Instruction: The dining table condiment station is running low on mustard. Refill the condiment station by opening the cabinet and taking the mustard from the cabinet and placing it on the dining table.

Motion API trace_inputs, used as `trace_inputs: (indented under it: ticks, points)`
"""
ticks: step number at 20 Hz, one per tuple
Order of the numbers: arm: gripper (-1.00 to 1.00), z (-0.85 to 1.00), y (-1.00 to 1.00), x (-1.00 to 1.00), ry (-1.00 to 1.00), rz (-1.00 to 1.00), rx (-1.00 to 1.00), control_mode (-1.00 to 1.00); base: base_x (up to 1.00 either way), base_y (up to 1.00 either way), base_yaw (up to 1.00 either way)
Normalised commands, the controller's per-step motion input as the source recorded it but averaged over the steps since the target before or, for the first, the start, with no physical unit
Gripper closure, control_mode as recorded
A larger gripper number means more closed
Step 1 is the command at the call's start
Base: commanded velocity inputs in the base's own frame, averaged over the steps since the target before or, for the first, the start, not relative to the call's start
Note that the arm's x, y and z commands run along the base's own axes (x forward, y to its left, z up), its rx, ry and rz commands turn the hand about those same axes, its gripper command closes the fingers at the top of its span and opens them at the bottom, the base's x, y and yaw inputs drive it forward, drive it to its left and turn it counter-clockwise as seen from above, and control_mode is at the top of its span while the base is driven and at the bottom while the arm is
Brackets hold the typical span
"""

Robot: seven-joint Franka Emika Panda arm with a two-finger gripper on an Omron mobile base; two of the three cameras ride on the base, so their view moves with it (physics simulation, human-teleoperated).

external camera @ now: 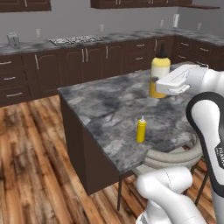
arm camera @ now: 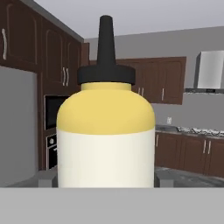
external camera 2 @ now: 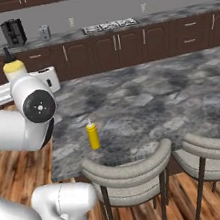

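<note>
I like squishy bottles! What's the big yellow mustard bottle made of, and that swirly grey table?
The mustard looks like smooth, matte plastic: plain yellow-and-cream body, dull dark pointed cap, probably squeezable. The dining table top looks like polished stone, maybe marble, with cloudy grey veining; its base looks like dark brown wood.

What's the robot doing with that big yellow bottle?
The arm is holding the mustard upright in its gripper, right over the far side of the dining table. A slimmer yellow bottle already stands nearer the front edge. Whether the mustard touches the tabletop yet is hard to tell.
</note>
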Motion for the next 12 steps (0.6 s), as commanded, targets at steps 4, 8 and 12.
trace_inputs:
  ticks: [4, 8, 12]
  points:
    - [1.0, -0.04, 0.0, 0.03, 0.0, 0.01, 0.0, -1.0, 0.0, 0.0, 0.0]
    - [1.0, -0.24, -0.01, 0.11, -0.05, 0.03, 0.0, -1.0, 0.0, 0.0, 0.0]
    - [1.0, -0.55, 0.0, 0.11, -0.11, 0.0, 0.0, -1.0, 0.0, 0.0, 0.0]
